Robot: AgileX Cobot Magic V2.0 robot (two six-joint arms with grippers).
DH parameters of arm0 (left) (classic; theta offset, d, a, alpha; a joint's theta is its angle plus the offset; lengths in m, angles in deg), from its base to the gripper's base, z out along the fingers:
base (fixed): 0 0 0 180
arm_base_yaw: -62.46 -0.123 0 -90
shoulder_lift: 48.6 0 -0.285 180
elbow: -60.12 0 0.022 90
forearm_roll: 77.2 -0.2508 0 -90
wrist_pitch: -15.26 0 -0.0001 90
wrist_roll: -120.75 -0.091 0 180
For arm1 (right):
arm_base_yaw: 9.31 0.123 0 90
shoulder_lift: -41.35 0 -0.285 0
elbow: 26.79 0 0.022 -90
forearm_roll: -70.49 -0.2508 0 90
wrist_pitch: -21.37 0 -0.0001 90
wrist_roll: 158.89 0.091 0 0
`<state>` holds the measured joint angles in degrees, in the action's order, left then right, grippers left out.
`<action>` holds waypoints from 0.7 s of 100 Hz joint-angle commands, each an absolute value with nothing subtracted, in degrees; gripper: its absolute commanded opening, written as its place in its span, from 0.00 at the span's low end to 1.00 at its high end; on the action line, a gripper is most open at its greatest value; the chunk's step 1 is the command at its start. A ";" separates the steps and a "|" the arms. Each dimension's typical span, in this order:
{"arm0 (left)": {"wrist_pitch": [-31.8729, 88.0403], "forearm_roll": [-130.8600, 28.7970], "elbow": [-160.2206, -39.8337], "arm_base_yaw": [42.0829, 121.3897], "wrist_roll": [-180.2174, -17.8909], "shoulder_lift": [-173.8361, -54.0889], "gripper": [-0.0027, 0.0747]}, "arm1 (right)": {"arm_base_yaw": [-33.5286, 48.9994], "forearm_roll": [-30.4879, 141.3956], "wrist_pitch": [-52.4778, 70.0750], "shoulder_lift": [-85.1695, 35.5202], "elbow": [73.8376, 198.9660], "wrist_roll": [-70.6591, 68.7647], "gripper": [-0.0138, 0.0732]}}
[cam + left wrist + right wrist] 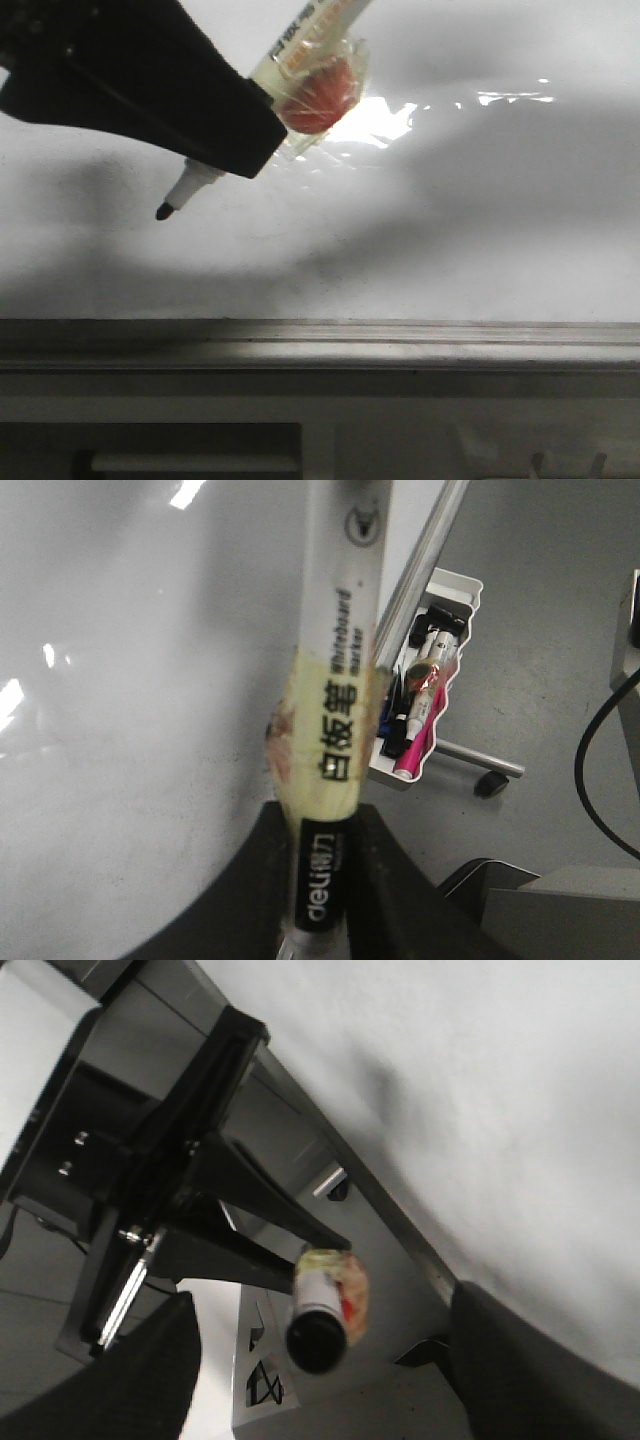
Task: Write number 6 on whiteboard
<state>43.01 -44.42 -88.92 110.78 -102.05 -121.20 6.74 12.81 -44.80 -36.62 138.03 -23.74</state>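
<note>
My left gripper [255,135] is shut on a white whiteboard marker [205,180] wrapped in yellowish tape with a red patch. It holds the marker at a slant, with the black tip [162,211] low at the left, at or just off the whiteboard [450,230]. No drawn line of the number 6 shows on the board. In the left wrist view the fingers [385,880] clamp the marker barrel [335,710] beside the board [120,680]. My right gripper [320,1385] is open and empty, looking at the marker's rear end [318,1335] and the board [480,1080].
The board's grey metal bottom rail [400,345] runs along the lower edge and shows in the right wrist view [390,1210]. A white tray [455,580] with several pens hangs at the board's edge. A castor [490,783] and a black cable [585,780] are on the grey floor.
</note>
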 commanded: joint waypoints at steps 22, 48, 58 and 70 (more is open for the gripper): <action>41.04 -43.64 -94.53 111.25 -101.78 -122.49 0.01 | 9.79 11.10 -43.60 -40.23 141.13 -25.16 0.63; 39.94 -43.95 -94.67 111.25 -102.26 -122.79 0.01 | 9.94 10.73 -43.28 -40.23 141.13 -29.21 0.08; 39.54 -43.95 -95.01 111.25 -102.26 -122.79 0.01 | 9.94 10.73 -43.77 -40.23 141.13 -29.36 0.09; 39.66 -43.84 -95.85 111.25 -102.26 -122.79 0.16 | 9.94 10.73 -44.52 -40.23 141.13 -30.49 0.09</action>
